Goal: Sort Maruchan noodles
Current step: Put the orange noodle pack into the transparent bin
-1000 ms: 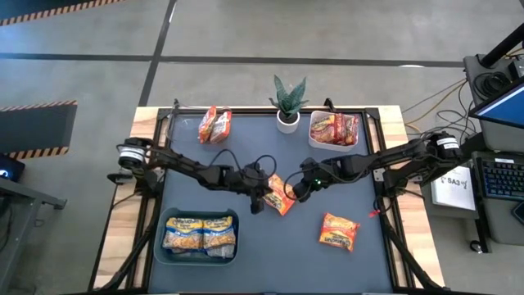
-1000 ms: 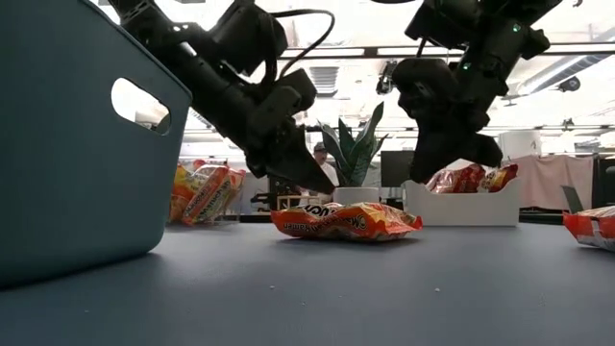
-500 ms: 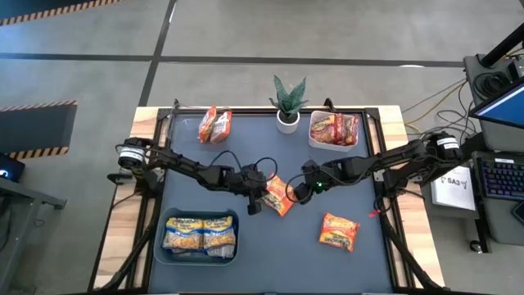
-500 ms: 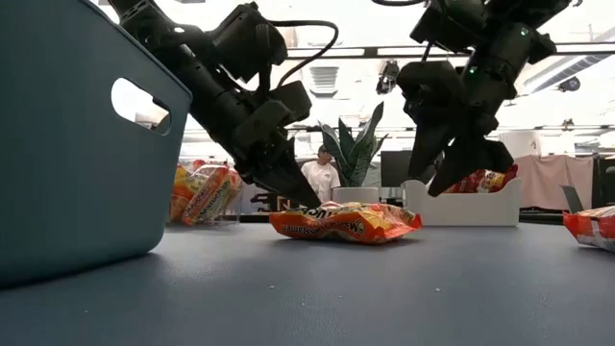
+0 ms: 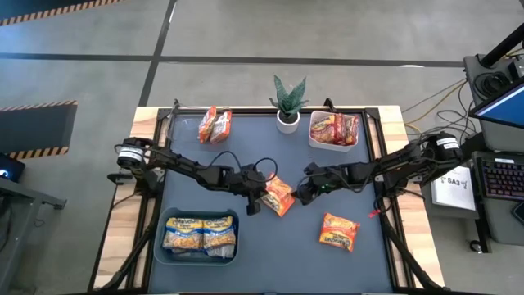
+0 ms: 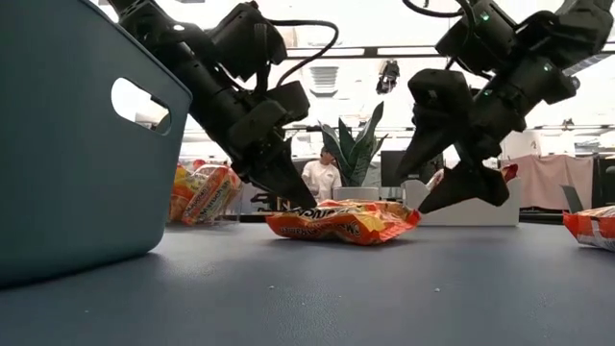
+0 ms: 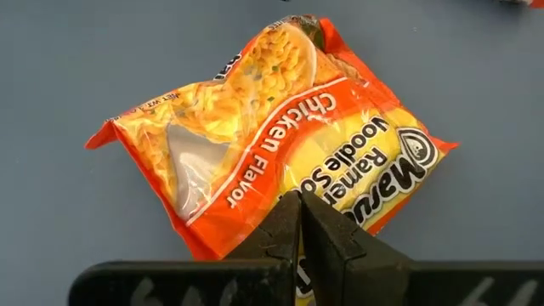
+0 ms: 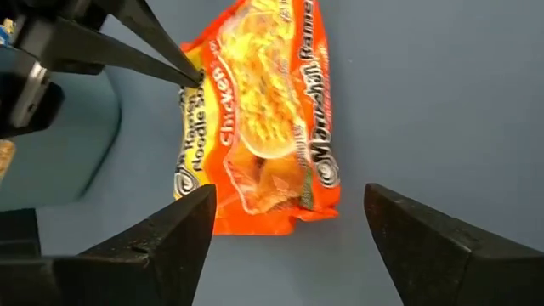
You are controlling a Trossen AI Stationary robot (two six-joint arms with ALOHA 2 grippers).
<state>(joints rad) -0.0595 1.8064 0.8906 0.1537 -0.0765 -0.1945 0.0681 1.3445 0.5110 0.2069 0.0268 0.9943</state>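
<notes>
An orange Maruchan noodle packet (image 5: 279, 196) lies flat on the dark table's middle. My left gripper (image 5: 264, 197) comes from the table's left, shut, with its tips on the packet (image 7: 280, 144). My right gripper (image 6: 434, 188) hovers open just off the packet's right end (image 6: 408, 215). In the right wrist view the packet (image 8: 265, 119) lies ahead of the two spread fingers, not between them. Another orange packet (image 5: 339, 230) lies near the right front. My left gripper presses its shut fingertips (image 7: 297, 211) down on the packet's printed top face (image 7: 316, 174), near the edge that faces the table's left. The fingers slant down from the left. The packet lies on the table under them.
A blue bin (image 5: 160, 246) at the front left holds yellow-and-blue packets. A white tray (image 5: 312, 135) at the far right holds red packets. Two orange packets (image 5: 214, 124) lie at the far left, and a potted plant (image 5: 288, 102) stands at the far middle.
My right gripper has opened wide, tipped downward and sunk toward the packet's right end. My left gripper has stayed on the packet, tipping a little.
</notes>
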